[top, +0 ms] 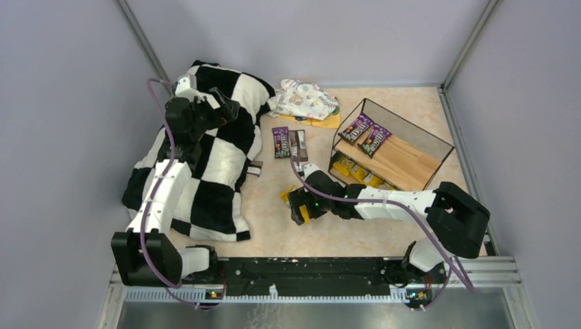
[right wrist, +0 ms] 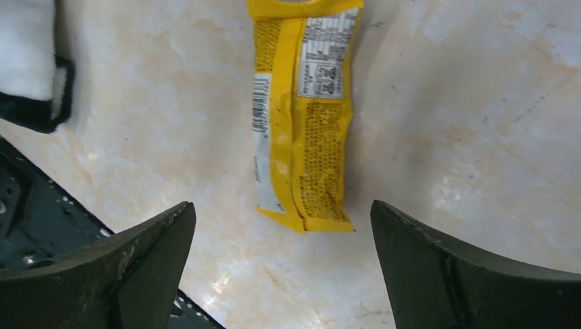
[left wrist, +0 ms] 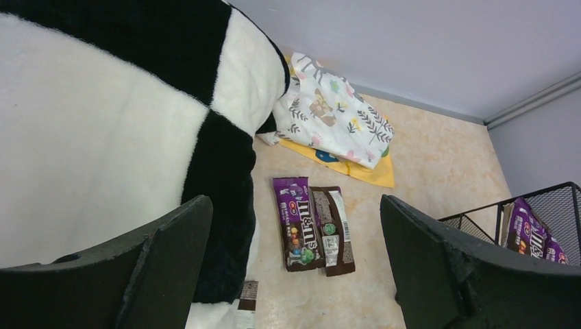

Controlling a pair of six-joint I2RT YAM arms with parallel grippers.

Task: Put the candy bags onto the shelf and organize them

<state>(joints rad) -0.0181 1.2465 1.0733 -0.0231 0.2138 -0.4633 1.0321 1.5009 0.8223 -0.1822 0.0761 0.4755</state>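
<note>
The shelf [top: 411, 161] stands at the right. It has two purple candy bags [top: 366, 133] on its upper board and yellow bags [top: 356, 171] on the lower one. Two more purple/brown bags [top: 288, 142] lie side by side on the table and also show in the left wrist view [left wrist: 314, 229]. A yellow bag [right wrist: 301, 130] lies flat on the table just ahead of my open right gripper [right wrist: 281, 274], which is low over the table [top: 300, 205]. My left gripper [left wrist: 294, 274] is open and empty, raised above the checkered blanket [top: 220, 110]. A small brown packet [left wrist: 248, 296] lies at the blanket's edge.
The black-and-white checkered blanket [top: 205, 157] covers the left side. A white floral cloth bundle [top: 305, 98] rests on a flat yellow sheet [top: 327, 123] at the back. Walls close in the table on three sides.
</note>
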